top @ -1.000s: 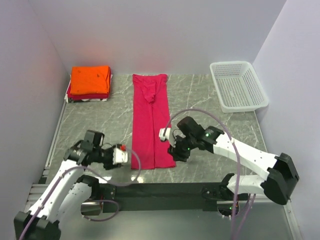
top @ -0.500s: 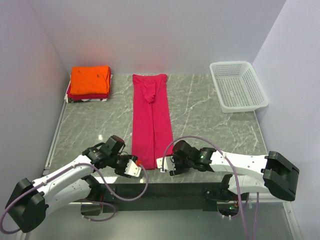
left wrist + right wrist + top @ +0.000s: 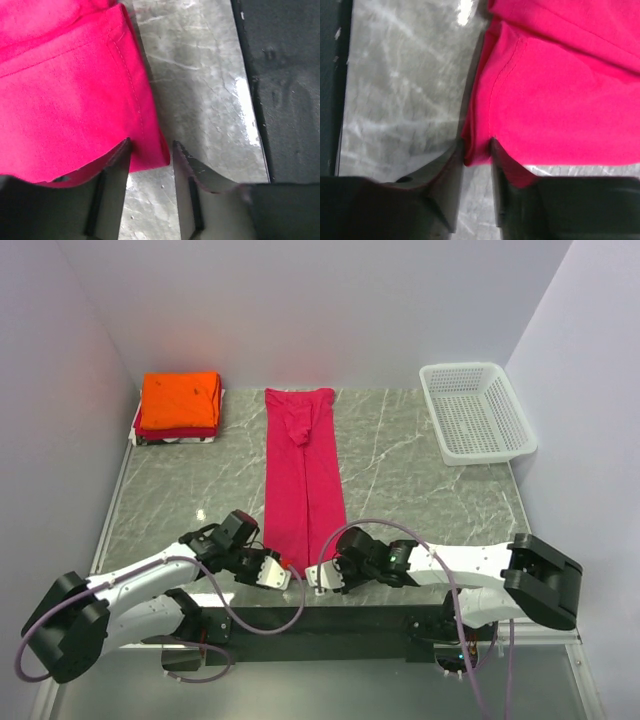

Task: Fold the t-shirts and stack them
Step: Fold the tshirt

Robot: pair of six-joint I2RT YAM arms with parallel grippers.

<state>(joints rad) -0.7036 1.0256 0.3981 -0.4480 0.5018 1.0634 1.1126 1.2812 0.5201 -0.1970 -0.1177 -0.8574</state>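
Observation:
A crimson-pink t-shirt (image 3: 303, 480) lies as a long narrow strip down the middle of the table. Its near end is at my grippers. My left gripper (image 3: 283, 576) sits at the near left corner. In the left wrist view the left gripper (image 3: 150, 146) is open, with the shirt's corner (image 3: 150, 150) lying between the jaws and a small gap at one side. My right gripper (image 3: 316, 580) is at the near right corner. In the right wrist view the right gripper (image 3: 477, 146) is closing on the shirt's folded edge (image 3: 477, 152). Folded orange and red t-shirts (image 3: 180, 402) are stacked at the far left.
A white mesh basket (image 3: 476, 412) stands at the far right against the wall. The grey marble table (image 3: 420, 480) ends at a black rail (image 3: 330, 620) just behind my grippers. Walls close in the left, back and right sides.
Both grippers have come in to the shirt's near end, the left from the left and the right from farther up the right edge. The right jaws are closing on the corner.

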